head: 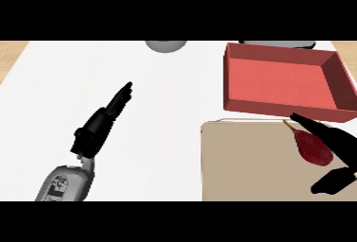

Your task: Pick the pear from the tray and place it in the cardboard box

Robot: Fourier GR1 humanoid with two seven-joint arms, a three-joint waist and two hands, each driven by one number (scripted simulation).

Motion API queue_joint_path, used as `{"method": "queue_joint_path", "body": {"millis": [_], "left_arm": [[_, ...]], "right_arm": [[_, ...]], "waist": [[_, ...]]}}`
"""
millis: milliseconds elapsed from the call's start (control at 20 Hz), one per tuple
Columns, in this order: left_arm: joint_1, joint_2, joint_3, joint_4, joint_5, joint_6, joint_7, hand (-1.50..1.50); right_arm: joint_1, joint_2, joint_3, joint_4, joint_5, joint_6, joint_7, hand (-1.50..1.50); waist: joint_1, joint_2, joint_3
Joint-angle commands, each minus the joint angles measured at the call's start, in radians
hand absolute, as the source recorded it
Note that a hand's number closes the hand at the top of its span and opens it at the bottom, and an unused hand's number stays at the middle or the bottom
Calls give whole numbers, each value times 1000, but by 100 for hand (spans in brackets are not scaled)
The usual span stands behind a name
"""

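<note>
Dark red pear (315,148) lies on tan tray (244,160), lower right of frame, stem toward upper left. Right hand (333,142) over pear's right side, fingers straight along it, thumb spread below, nothing grasped. Red cardboard box (279,109) upper right, touching tray's far edge. Left hand (105,120) left of centre over white counter (153,85), fingers straight, released. Grey round object (166,45) at top edge.

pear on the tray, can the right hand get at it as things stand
Probably yes. The right hand is already alongside the pear on the tan tray, fingers straight along its right side and thumb lower down. Nothing lies between them, though the fingers are not curled round it yet.
</note>
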Motion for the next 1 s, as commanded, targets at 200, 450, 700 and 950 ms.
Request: {"method": "queue_joint_path", "body": {"millis": [200, 450, 700, 950], "left_arm": [[-7, -12, 38, 43, -20, -43, -56, 0], [7, -36, 28, -83, -27, -37, 77, 0], [1, -57, 23, -63, -32, -43, 67, 0], [13, -5, 75, -54, -17, -78, 28, 0]], "right_arm": [[-35, 29, -27, 145, 110, -62, -113, -150], [-7, 54, -17, 78, 168, -50, -50, -150], [-131, 62, -15, 255, 198, -59, -120, 150], [-57, 73, -1, 198, 240, -139, -163, 150]], "waist": [[0, 1, 0], [-1, -1, 0], [4, 0, 0], [2, 0, 0]]}}
